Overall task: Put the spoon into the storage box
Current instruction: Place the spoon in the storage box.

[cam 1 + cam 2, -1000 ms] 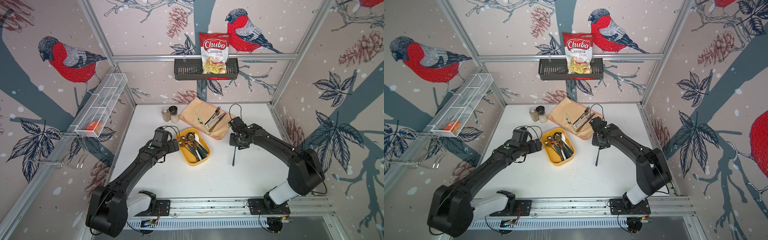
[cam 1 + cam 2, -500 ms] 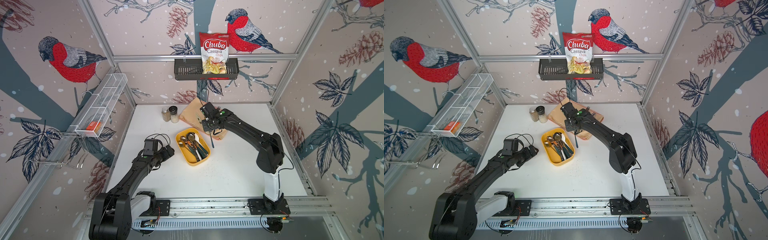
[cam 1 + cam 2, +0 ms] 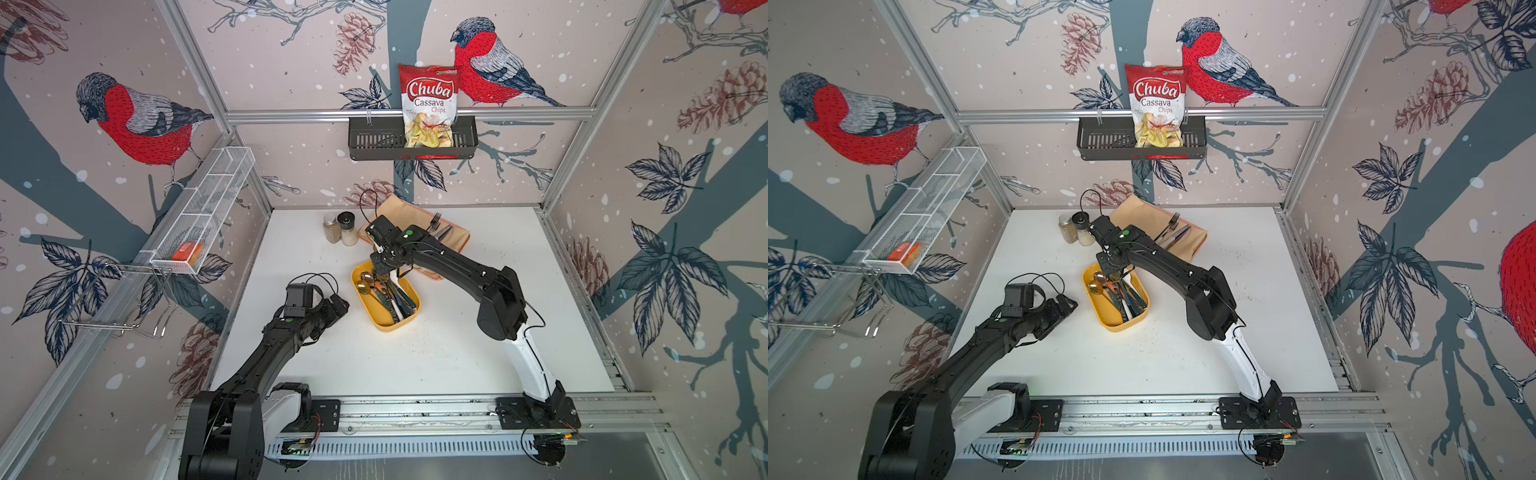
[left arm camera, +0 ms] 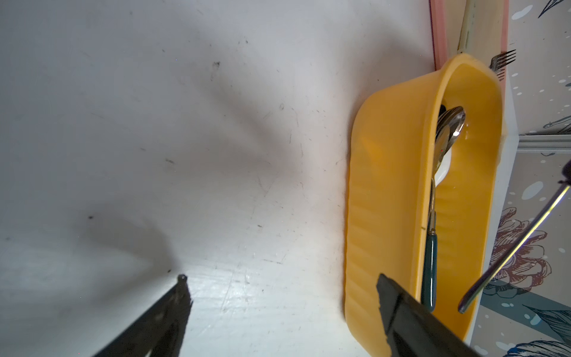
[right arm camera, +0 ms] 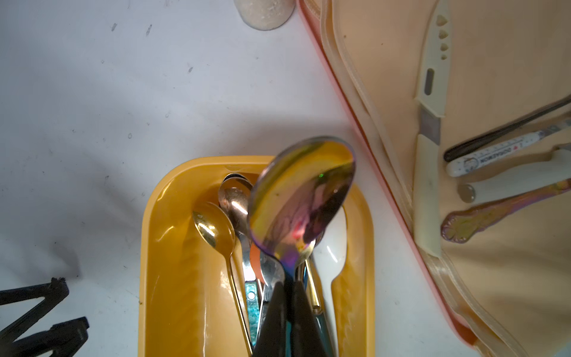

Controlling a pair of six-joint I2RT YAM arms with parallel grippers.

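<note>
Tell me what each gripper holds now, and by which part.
The right gripper grips the iridescent spoon by its handle, just behind the bowl. The left gripper is open and empty.

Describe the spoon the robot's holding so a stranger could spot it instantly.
On the white table sits a yellow storage box. Over it the right gripper holds one spoon by the handle. Unlike the gold, silver and white spoons inside, its bowl shimmers rainbow purple.
</note>
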